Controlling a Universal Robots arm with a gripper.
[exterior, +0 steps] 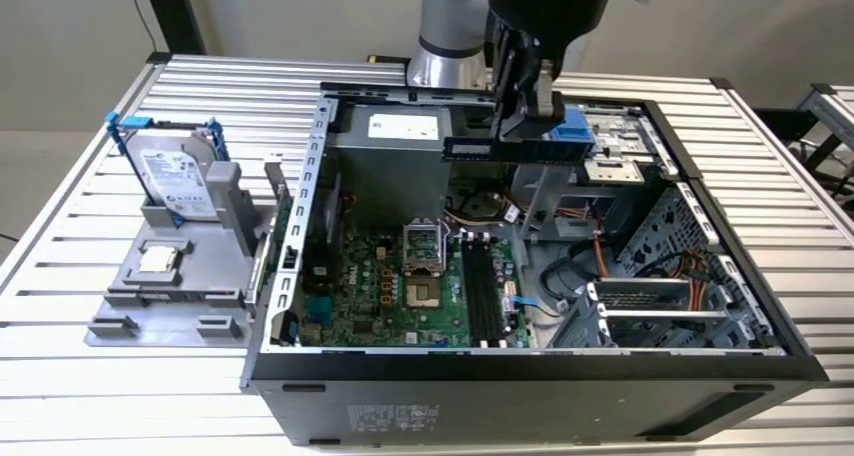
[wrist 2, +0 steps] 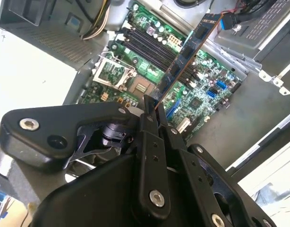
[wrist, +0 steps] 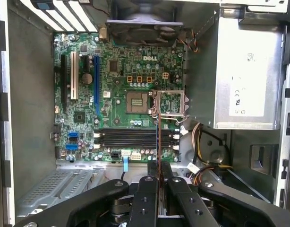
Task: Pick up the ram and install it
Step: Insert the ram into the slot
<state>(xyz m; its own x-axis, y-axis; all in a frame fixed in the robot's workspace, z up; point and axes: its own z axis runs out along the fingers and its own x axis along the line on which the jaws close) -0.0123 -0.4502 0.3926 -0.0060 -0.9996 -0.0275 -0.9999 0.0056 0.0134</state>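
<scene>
My gripper (exterior: 523,126) is shut on the ram (exterior: 514,149), a long thin board held level above the open computer case (exterior: 287,276). In the second wrist view the ram (wrist 2: 187,54) sticks out from the gripper (wrist 2: 152,106) over the green motherboard (wrist 2: 201,94). The first wrist view has the ram (wrist: 158,142) edge-on, crossing above the black memory slots (wrist: 131,138) and apart from them, with the gripper (wrist: 159,171) below it. Those slots (exterior: 483,291) lie well below the held ram in the exterior view.
A silver hard drive with a blue bracket (exterior: 174,171) stands on a grey stand (exterior: 167,296) at the exterior view's left, with a small square processor chip (exterior: 158,259) on it. Inside the case are the power supply (exterior: 394,161), the CPU socket (exterior: 424,251) and a drive cage (exterior: 654,311).
</scene>
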